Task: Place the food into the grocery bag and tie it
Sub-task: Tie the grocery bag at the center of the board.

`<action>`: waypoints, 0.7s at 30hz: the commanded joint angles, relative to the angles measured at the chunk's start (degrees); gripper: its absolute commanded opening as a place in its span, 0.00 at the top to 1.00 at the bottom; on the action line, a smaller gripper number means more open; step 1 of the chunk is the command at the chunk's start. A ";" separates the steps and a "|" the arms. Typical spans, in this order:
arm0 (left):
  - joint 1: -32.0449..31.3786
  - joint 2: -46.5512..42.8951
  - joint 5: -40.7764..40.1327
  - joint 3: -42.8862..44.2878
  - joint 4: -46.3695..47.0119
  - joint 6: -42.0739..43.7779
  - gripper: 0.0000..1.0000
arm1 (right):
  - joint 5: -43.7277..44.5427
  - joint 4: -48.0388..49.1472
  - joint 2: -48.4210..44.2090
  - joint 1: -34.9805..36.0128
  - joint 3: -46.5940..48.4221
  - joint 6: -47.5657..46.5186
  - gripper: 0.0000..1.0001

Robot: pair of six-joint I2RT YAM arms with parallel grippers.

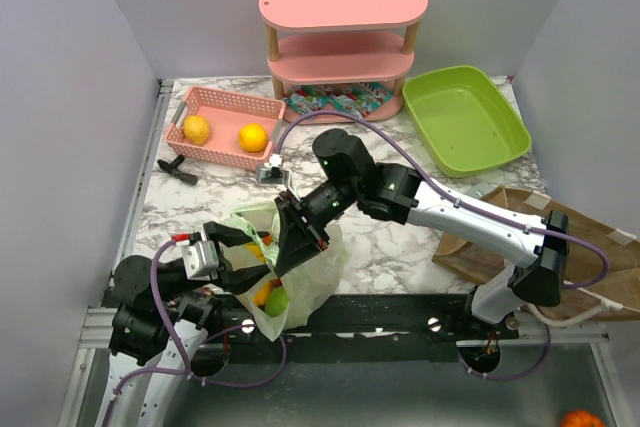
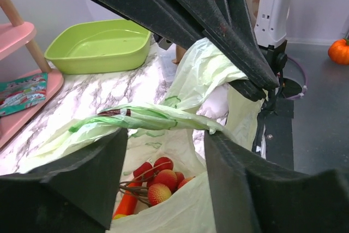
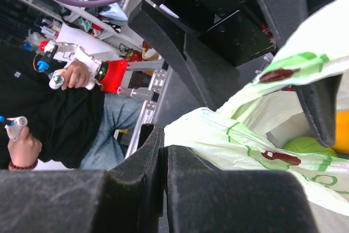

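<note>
The pale-green grocery bag [image 1: 300, 272] printed with avocados stands at the table's near edge between both arms. My right gripper [image 1: 300, 235] is shut on a fold of the bag's rim [image 3: 218, 137]. My left gripper [image 2: 166, 140] is open at the bag's mouth, and a twisted handle [image 2: 136, 117] lies stretched across its fingertips. Inside the bag lie small red fruits [image 2: 158, 181] and an orange piece [image 2: 126, 207]. From above, yellow and green food [image 1: 272, 297] shows through the bag's open mouth. Teal-and-red snack packets [image 1: 340, 102] lie on the pink shelf's bottom level.
A pink shelf [image 1: 342, 7] stands at the back. Left of it, a pink basket [image 1: 225, 112] holds two yellow-orange fruits. A green tray [image 1: 463, 117] sits back right and a brown paper bag [image 1: 590, 247] lies right. A black tool [image 1: 178, 169] lies by the basket.
</note>
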 commanded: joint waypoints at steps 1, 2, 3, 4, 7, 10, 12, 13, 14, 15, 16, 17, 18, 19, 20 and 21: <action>0.33 -0.53 0.91 -0.80 4.62 -1.21 0.35 | -2.53 3.29 -1.03 -0.05 -1.35 1.36 0.93; 0.31 -0.64 1.21 -0.94 5.25 -1.49 0.31 | -2.70 3.64 -0.95 -0.11 -1.48 1.72 0.93; 0.33 -0.77 1.23 -1.19 5.93 -1.81 0.29 | -2.85 4.20 -0.87 -0.08 -1.59 1.94 0.93; 0.33 -0.73 1.37 -1.41 6.52 -2.08 0.28 | -3.03 4.56 -0.86 -0.05 -1.73 2.25 0.93; 0.32 -0.54 2.56 -2.19 8.92 -3.79 0.26 | -3.24 5.17 -0.55 -0.10 -1.72 2.56 0.93; 0.33 -0.21 2.31 -2.98 10.15 -4.49 0.30 | -3.99 6.19 -0.50 -0.08 -1.89 3.29 0.93; 0.33 -0.19 1.65 -3.77 11.33 -5.08 0.37 | -4.23 7.40 -0.74 -0.03 -2.24 4.10 0.93; 0.33 -0.24 1.50 -4.17 12.04 -5.43 0.42 | -4.22 7.61 -0.83 -0.10 -2.38 4.42 0.93; 0.33 -0.16 1.47 -4.57 12.76 -5.87 0.45 | -4.32 7.62 -0.85 -0.10 -2.43 4.38 0.93; 0.33 -0.09 1.36 -4.86 13.37 -6.11 0.49 | -4.31 7.81 -0.92 -0.04 -2.57 4.57 0.93; 0.33 0.06 1.44 -5.16 13.67 -6.24 0.52 | -4.33 8.03 -1.02 -0.09 -2.80 4.68 0.93; 0.31 0.23 1.56 -5.34 13.88 -6.35 0.54 | -4.31 8.21 -1.11 -0.06 -2.92 4.95 0.93; 0.33 0.41 1.80 -5.59 14.04 -6.35 0.58 | -4.31 8.59 -1.22 -0.05 -3.19 5.18 0.93; 0.33 0.60 2.09 -5.73 14.13 -6.43 0.60 | -4.39 9.03 -1.36 -0.09 -3.44 5.38 0.93; 0.33 0.76 2.27 -5.84 14.17 -6.48 0.61 | -4.40 9.43 -1.38 -0.08 -3.68 5.74 0.93; 0.33 0.72 2.35 -5.98 14.39 -6.75 0.60 | -4.40 9.92 -1.47 -0.08 -3.83 6.01 0.93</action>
